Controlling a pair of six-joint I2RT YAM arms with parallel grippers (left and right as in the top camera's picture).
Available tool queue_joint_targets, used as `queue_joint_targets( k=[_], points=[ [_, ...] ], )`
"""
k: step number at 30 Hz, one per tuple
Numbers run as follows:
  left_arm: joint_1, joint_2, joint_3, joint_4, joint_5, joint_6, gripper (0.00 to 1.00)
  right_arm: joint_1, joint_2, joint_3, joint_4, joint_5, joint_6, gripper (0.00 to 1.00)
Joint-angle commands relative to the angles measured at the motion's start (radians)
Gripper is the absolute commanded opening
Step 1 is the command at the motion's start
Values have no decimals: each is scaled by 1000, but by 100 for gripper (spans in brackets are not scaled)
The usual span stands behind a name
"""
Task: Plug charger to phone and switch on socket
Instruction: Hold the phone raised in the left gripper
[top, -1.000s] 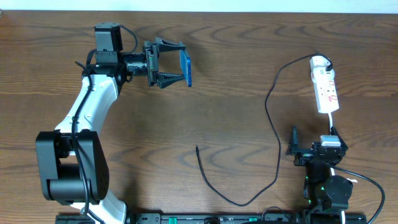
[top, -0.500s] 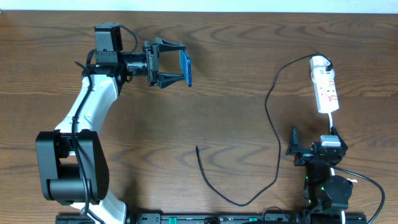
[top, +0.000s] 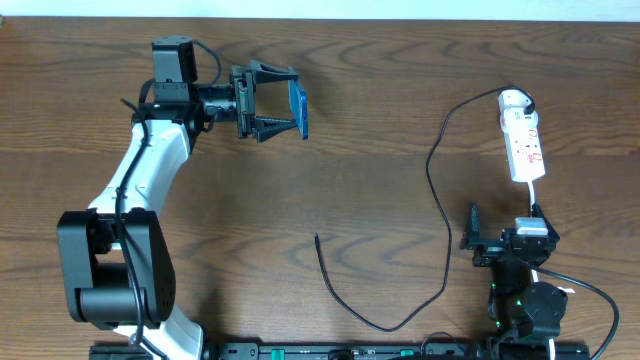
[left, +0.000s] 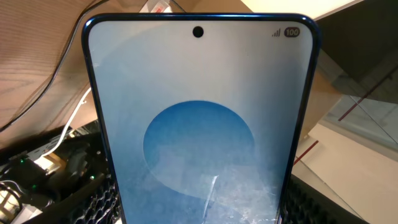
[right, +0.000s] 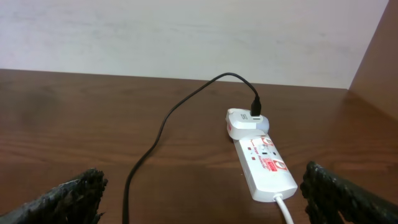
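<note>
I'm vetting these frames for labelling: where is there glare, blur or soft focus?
Left wrist: pale glare and streaks wash the phone, worst low on its screen. Right wrist: socket and charger are sharp; its own fingers at the bottom corners look soft. Overhead: evenly lit, crisp table.

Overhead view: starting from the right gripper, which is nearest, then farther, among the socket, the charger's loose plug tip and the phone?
1. The socket, just ahead of the right gripper.
2. The charger's loose plug tip, midway across, to its left.
3. The phone, far left, in the left gripper.
</note>
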Motion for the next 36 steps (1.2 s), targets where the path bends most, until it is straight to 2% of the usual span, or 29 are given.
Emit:
queue_joint_targets(
  k=[1, 16, 26, 32, 36],
  points=[
    [3, -25, 4, 8, 20, 10, 8, 6, -3, -2, -5, 4, -13, 99],
    [3, -25, 4, 8, -9, 65, 7, 6, -3, -2, -5, 4, -13, 99],
    [3, -25, 4, 8, -72, 330, 8, 6, -3, -2, -5, 4, -13, 99],
    [3, -24, 4, 7, -123, 541, 7, 6, -3, -2, -5, 4, -13, 99],
    [3, -24, 3, 7, -138, 608, 7, 6, -3, -2, -5, 4, -13, 99]
  ],
)
